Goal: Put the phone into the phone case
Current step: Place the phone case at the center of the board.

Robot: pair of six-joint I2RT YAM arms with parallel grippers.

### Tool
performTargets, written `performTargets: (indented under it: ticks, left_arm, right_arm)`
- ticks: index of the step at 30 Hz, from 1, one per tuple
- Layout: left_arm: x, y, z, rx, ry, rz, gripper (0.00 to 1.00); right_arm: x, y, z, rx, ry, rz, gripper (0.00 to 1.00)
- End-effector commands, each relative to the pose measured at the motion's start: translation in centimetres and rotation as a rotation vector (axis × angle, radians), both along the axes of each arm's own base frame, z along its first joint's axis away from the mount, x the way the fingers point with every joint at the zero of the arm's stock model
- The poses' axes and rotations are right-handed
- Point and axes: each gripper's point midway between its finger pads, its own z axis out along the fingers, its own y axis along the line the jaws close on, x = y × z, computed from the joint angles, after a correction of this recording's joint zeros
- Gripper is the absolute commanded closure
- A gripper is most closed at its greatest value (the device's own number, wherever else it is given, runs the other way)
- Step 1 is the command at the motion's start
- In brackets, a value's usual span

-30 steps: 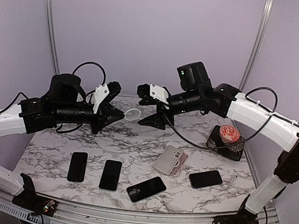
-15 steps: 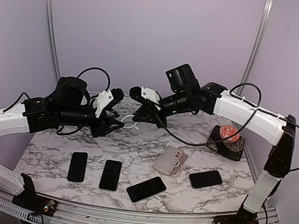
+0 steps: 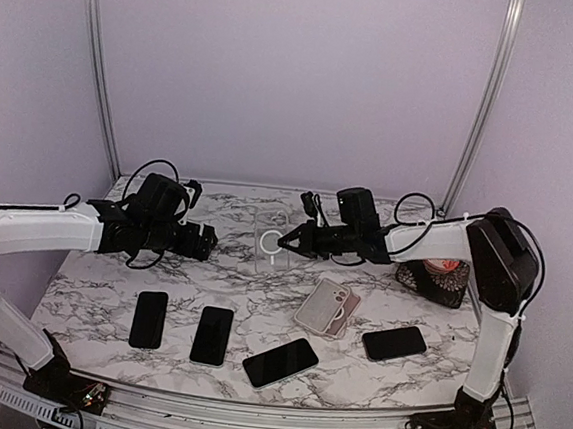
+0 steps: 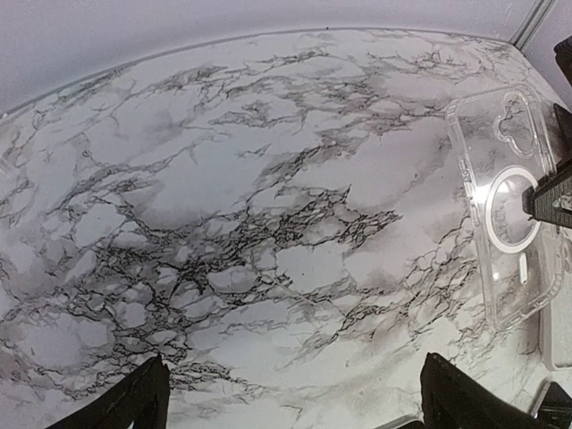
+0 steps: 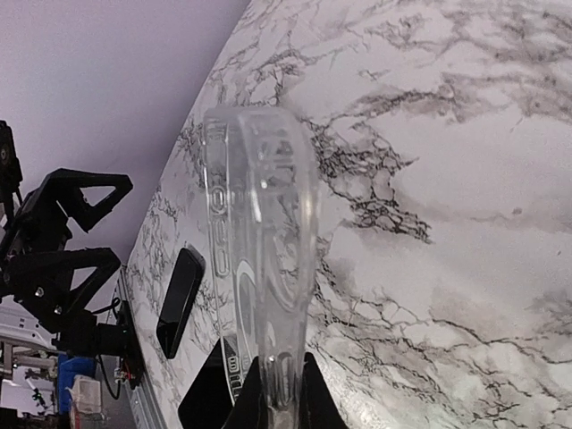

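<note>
Above the marble table (image 3: pixel 94 293) the right gripper (image 3: pixel 289 242) clamps the clear phone case (image 4: pixel 509 206), holding it in the air, while the left gripper (image 3: pixel 207 240) hovers wide open.

The right hand (image 5: pixel 273 400) grips one long side of the clear phone case (image 5: pixel 259 206).

White arm shells (image 3: pixel 34 231), black joints (image 3: pixel 157 203) — thin black cables (image 3: pixel 420 197) looping alongside.

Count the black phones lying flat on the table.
4 phones near the front edge: far left, left of centre, centre, right. The pink case may hold another.
</note>
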Motion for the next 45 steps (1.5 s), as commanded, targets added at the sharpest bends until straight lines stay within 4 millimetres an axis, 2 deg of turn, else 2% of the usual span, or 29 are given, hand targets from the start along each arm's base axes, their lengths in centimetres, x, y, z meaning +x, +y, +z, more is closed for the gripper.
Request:
performTargets:
  ticks: [1,10,15,19,23,30,32,36,40,45]
  left_arm:
    - [-0.5,0.1,-1.9,-0.035,0.055,0.046,0.01]
    - [-0.6,0.4,-3.7,-0.002,0.077,0.044,0.01]
    - [-0.7,0.5,-4.6,0.013,0.095,0.042,0.01]
    - [-1.0,0.7,-5.3,0.019,0.108,0.042,0.01]
    - [-1.4,0.9,-5.5,0.022,0.112,0.044,0.01]
    - [-1.7,1.2,-5.3,0.018,0.106,0.047,0.01]
    - [-1.8,1.2,-5.3,0.014,0.109,0.046,0.01]
    - [-2.2,1.4,-5.3,0.006,0.116,0.047,0.01]
    - [-2.5,1.6,-5.3,0.005,0.117,0.047,0.01]
    - [-2.7,1.8,-5.2,0.005,0.115,0.047,0.01]
  right_arm:
    - [-0.7,2.3,0.4,0.162,0.148,-0.025,1.00]
    - [-2.1,4.7,-5.1,0.122,0.290,-0.036,0.98]
    - [-2.0,3.8,-8.1,0.013,0.293,-0.067,0.93]
    - [-1.7,3.3,-9.3,-0.069,0.279,-0.058,0.84]
    - [-1.1,2.0,-9.2,-0.097,0.256,-0.091,0.78]
    - [-0.9,0.7,-7.4,-0.201,0.156,-0.088,0.69]
    - [-1.5,-0.1,-7.6,-0.260,0.142,-0.092,0.68]
    - [-3.9,-0.8,-8.9,-0.383,0.111,-0.068,0.69]
    - [-6.1,-1.8,-11.0,-0.497,0.115,-0.031,0.72]
    - [-8.3,-4.1,-13.7,-0.672,0.148,0.033,0.75]
